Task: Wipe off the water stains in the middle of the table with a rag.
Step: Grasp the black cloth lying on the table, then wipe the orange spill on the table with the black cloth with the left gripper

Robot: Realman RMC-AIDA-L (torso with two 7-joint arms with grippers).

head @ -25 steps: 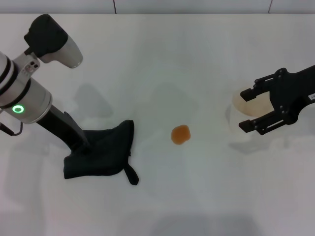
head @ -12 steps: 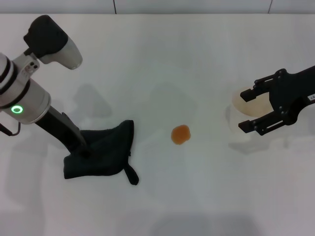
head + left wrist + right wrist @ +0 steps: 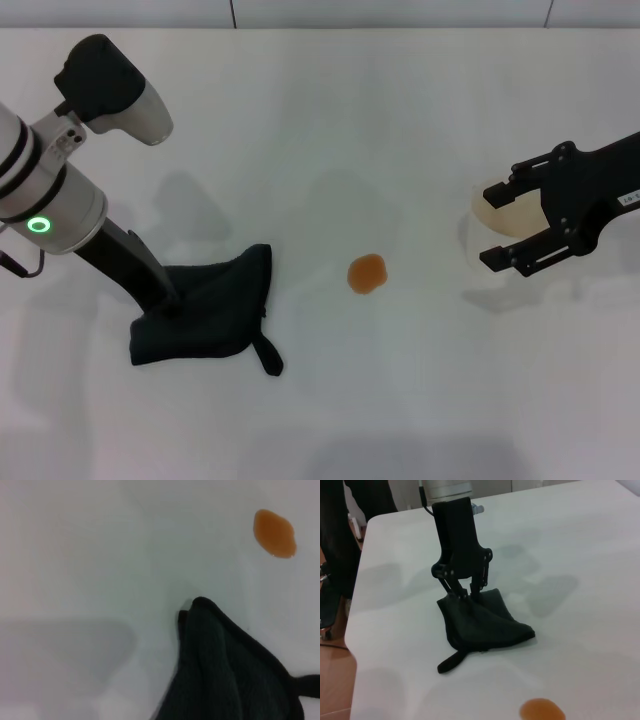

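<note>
Gripping is the step in hand: on the table (image 3: 320, 120), the left gripper (image 3: 461, 594) is closing on the rag (image 3: 205, 312). The water stains (image 3: 367, 272) lie near, untouched; next, drag the cloth across. The right gripper (image 3: 510, 225) waits, fingers spread, above a cup (image 3: 492, 245).

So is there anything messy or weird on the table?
Yes. A small orange blot, the water stains, sits on the white table, apart from the black rag. The rag lies bunched up with the left gripper closing on one end. The right gripper is open above a cup.
</note>
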